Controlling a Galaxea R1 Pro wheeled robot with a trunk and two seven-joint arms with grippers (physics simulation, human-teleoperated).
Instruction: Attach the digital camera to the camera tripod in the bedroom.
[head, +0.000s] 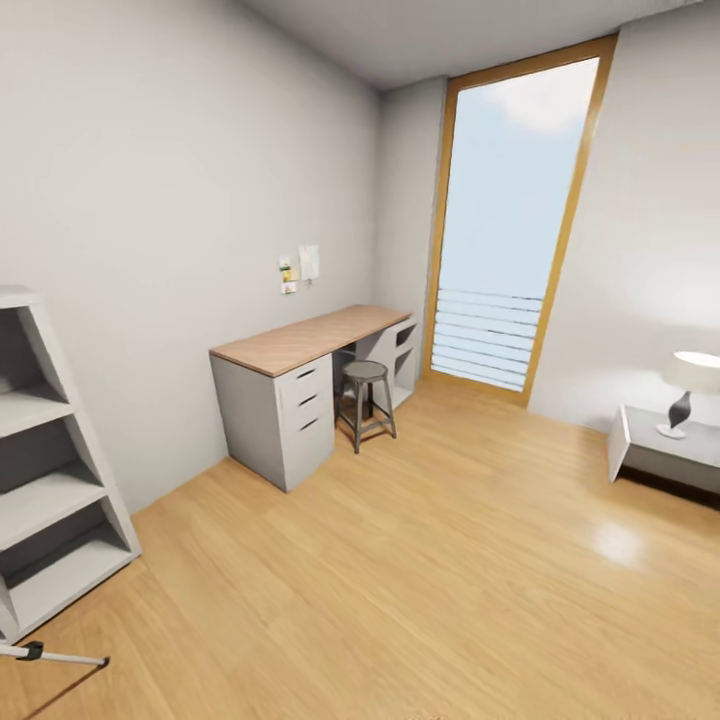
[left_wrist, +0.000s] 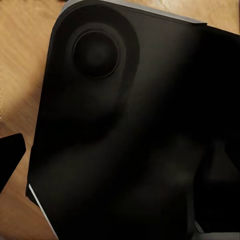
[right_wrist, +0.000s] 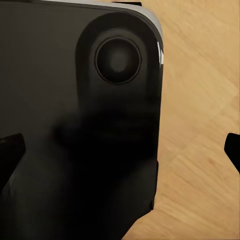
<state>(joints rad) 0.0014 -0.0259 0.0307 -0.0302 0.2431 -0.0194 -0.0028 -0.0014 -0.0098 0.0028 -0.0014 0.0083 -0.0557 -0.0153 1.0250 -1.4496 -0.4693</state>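
Room: pale grey walls and a light wood plank floor (head: 450, 560), tall wood-framed window (head: 510, 215) at 1 o'clock.
Camera tripod: one silver-white leg (head: 60, 657) with a black joint pokes in low at 8 o'clock, lying close over the floor; the rest is cut off.
Surface: wood-topped grey desk (head: 310, 340) at 11 o'clock, round stool (head: 365, 400) tucked beside it.
Shelf unit: grey, at 9 o'clock (head: 50, 480).
Lamp: on a low grey stand (head: 690, 395) at 3 o'clock.
Left end effector: one dark fingertip (left_wrist: 10, 160) over the floor beside the robot's black body (left_wrist: 140, 140); opening can't be judged.
Right end effector: fingertips (right_wrist: 10, 155) spread wide, nothing between them (right_wrist: 122, 152).
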